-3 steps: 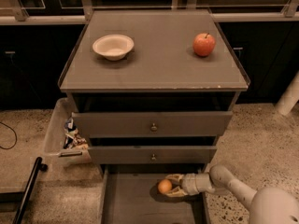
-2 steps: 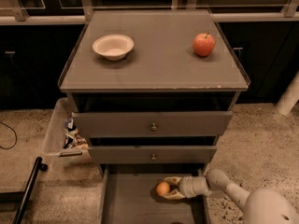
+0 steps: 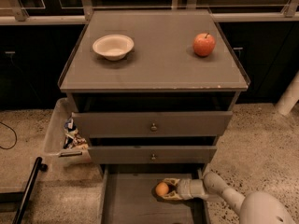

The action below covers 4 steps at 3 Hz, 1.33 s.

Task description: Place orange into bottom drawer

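Gripper (image 3: 165, 189) is low over the right side of the bottom drawer (image 3: 131, 205), pinched on the orange (image 3: 161, 189), so the orange's right side is covered. Can't tell if the fruit touches the drawer floor. The drawer's near end runs off the bottom edge and its far end is tucked under the middle drawer (image 3: 117, 154). The arm (image 3: 219, 188) is cut off at the near right corner. The stuff in the bin (image 3: 52, 130) on the left is too small to make out. The black pole (image 3: 28, 190), cable (image 3: 8, 143) and white post (image 3: 289, 94) all get clipped by the edges.
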Each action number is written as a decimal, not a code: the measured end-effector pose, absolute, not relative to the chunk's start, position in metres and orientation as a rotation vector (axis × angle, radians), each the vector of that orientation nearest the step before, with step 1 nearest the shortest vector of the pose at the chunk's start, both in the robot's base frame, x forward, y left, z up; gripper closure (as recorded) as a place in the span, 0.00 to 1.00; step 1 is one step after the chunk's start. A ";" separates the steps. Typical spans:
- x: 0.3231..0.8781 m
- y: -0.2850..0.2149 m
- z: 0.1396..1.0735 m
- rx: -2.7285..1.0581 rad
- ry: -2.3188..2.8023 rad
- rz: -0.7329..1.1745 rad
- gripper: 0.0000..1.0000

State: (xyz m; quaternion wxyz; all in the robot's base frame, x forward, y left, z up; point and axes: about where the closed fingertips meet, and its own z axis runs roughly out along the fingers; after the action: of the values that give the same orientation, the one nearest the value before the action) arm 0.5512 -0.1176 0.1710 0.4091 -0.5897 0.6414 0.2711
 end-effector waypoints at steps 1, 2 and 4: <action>0.555 -0.115 0.157 -1.511 1.617 0.620 1.00; 0.558 -0.115 0.143 -1.532 1.632 0.579 1.00; 0.558 -0.115 0.143 -1.532 1.632 0.579 0.58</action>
State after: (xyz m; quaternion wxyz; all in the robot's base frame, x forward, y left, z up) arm 0.5576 -0.1148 0.1425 0.4031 -0.6064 0.6461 0.2291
